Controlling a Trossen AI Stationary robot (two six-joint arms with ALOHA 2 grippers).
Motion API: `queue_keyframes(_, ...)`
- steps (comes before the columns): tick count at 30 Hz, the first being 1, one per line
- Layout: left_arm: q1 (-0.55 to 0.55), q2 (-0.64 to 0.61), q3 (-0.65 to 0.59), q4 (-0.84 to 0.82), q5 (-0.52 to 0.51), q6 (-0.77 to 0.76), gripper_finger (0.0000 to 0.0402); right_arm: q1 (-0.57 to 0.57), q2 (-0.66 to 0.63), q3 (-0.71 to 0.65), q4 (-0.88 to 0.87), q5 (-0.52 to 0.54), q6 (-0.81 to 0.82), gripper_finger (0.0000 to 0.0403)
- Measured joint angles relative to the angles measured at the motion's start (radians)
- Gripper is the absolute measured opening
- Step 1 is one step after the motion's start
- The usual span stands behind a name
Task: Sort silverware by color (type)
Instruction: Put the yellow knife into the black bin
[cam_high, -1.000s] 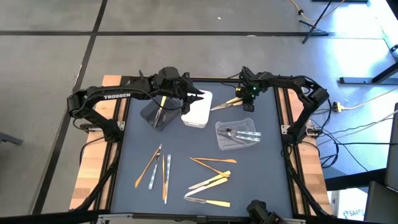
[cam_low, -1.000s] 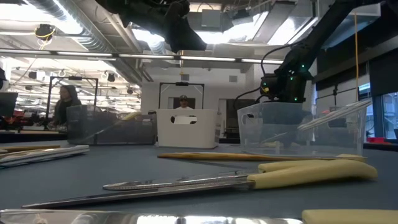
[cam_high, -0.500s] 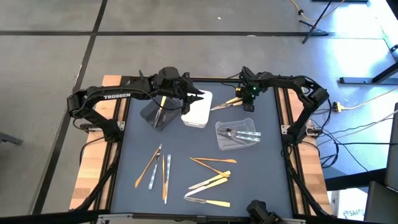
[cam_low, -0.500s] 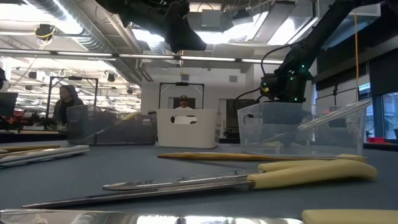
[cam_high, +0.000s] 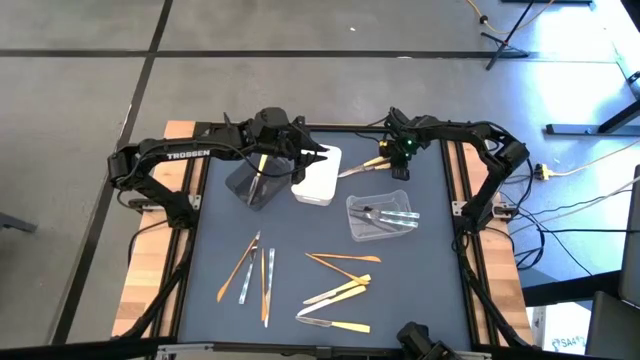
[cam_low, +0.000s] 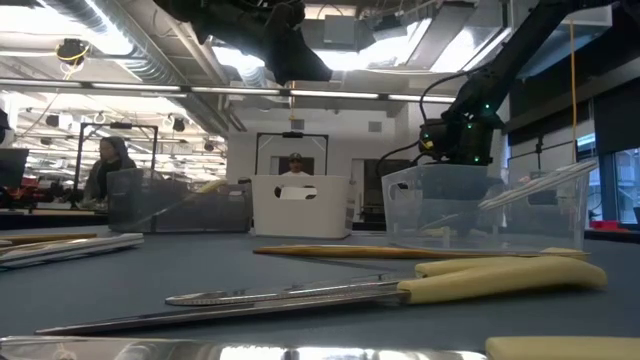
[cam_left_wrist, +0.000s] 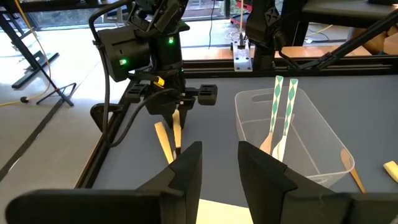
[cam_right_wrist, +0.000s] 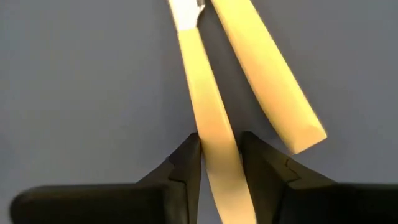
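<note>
Right gripper (cam_right_wrist: 219, 163) clamped on a pale yellow utensil handle (cam_right_wrist: 208, 118) near the worktop's far edge, a second yellow handle (cam_right_wrist: 267, 74) just beside it. Left gripper (cam_left_wrist: 219, 163) slightly parted, empty, above the white tray (cam_high: 318, 176). Remaining silverware (cam_high: 340, 292) scattered toward the near edge; some in the clear tray (cam_high: 380, 217).

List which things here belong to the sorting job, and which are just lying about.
Job:
- loose silverware on the mat
- yellow-handled utensil in the right claw
- clear tray, white tray, dark tray

Lying about:
- cables on the floor
</note>
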Motion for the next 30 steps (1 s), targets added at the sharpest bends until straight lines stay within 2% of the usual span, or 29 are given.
queue_keyframes(5, 0.000, 0.000, 0.000, 0.000, 0.000, 0.000, 0.0098, 0.000, 0.000, 0.000, -0.004, 0.000, 0.000, 0.0045)
queue_keyframes(8, 0.000, 0.000, 0.000, 0.000, 0.000, 0.000, 0.0098, 0.000, -0.001, 0.000, -0.013, 0.000, 0.000, 0.0030)
queue_keyframes(21, 0.000, 0.000, 0.000, -0.002, -0.001, 0.000, 0.0098, 0.002, -0.030, -0.004, -0.184, 0.073, 0.000, 0.0036)
queue_keyframes(30, 0.000, 0.000, 0.000, -0.002, -0.008, 0.000, 0.0098, 0.001, -0.087, -0.005, -0.360, 0.196, 0.010, 0.0038)
